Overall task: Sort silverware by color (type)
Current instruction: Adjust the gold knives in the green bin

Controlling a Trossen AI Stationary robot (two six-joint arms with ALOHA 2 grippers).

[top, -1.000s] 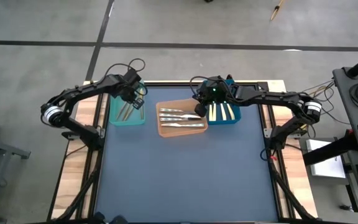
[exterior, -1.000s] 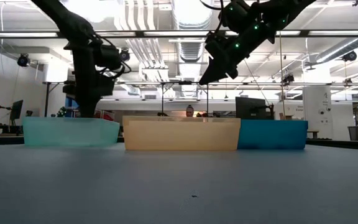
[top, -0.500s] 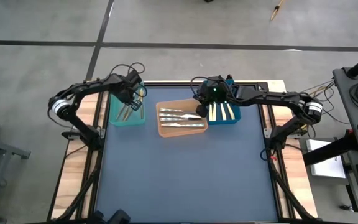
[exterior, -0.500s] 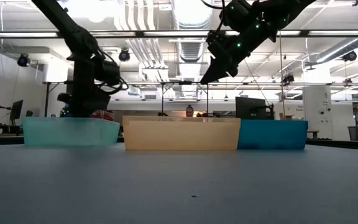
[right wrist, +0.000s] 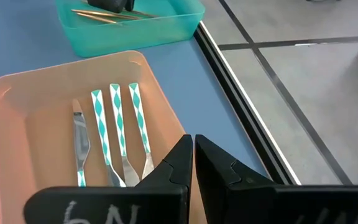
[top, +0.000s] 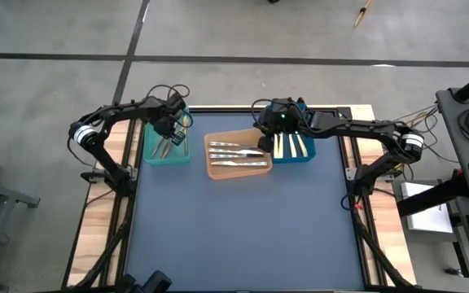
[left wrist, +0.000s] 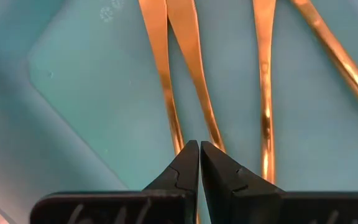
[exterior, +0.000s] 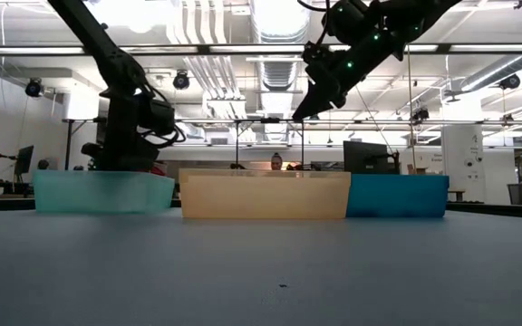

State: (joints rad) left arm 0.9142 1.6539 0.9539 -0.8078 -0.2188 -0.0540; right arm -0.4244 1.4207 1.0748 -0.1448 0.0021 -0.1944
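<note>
My left fingers (left wrist: 199, 149) pressed together, empty, over gold silverware (left wrist: 194, 68) in teal bin (top: 166, 148). My right fingers (right wrist: 193, 144) closed, empty, above orange bin (top: 236, 159); slim silver pieces (top: 233, 153) inside.

Gold silverware (left wrist: 194, 68) in teal bin (top: 166, 151). Silver pieces with teal-and-white diamond pattern (right wrist: 118, 127) in orange bin (top: 236, 170). Cream-handled ones (top: 291, 146) in blue bin (top: 293, 157), at 3 o'clock of orange. Dark blue table (top: 243, 236).

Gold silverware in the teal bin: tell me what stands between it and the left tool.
Nothing visible. The left tool hangs shut straight above the gold silverware, with only bare teal bin floor around the pieces.
</note>
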